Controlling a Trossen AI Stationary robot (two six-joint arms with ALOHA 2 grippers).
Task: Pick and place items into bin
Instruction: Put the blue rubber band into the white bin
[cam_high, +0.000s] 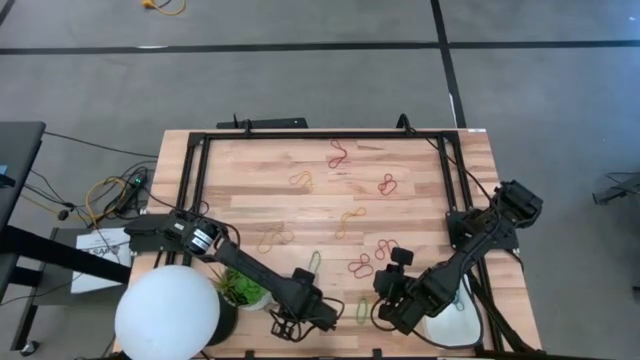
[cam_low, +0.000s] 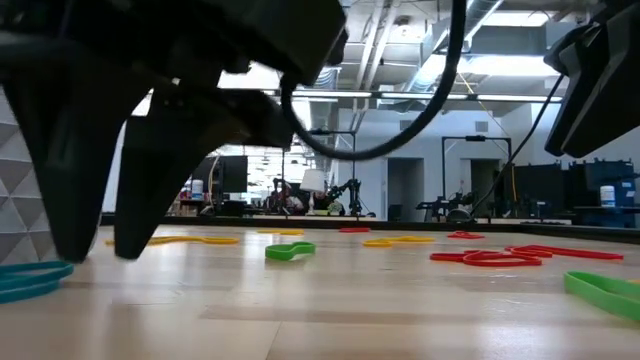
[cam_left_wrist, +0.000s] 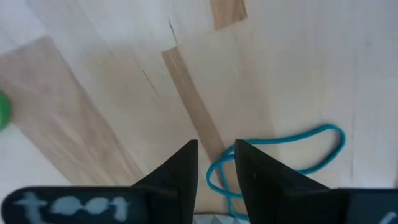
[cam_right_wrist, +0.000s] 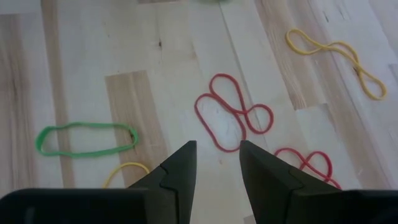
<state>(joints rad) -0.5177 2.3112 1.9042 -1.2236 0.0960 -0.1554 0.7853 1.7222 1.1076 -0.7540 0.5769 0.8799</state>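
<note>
Left end effector (cam_left_wrist: 214, 171) is low over the wooden surface (cam_high: 420, 205) at its near edge, just beside the potted plant (cam_high: 240, 288), fingers apart with a narrow gap, nothing clamped. A teal band (cam_left_wrist: 280, 152) lies flat on the surface right at the fingertips, one loop end showing in the gap (can't tell if it's touched). Right end effector (cam_right_wrist: 217, 165) hangs above the surface just beside the bin (cam_high: 452, 318), fingers apart, empty. Bin sits at the near right corner, partly hidden under the right arm; a teal band is visible inside. Ahead of the right fingers: a twisted red band (cam_right_wrist: 231, 112), a green oval band (cam_right_wrist: 86, 138), a yellow band (cam_right_wrist: 336, 59) and another red band (cam_right_wrist: 308, 163), all loose on the surface. More red and yellow bands are scattered farther from the bin, toward the middle and far edge. White ball lamp (cam_high: 167, 312) stands next to the plant.
</note>
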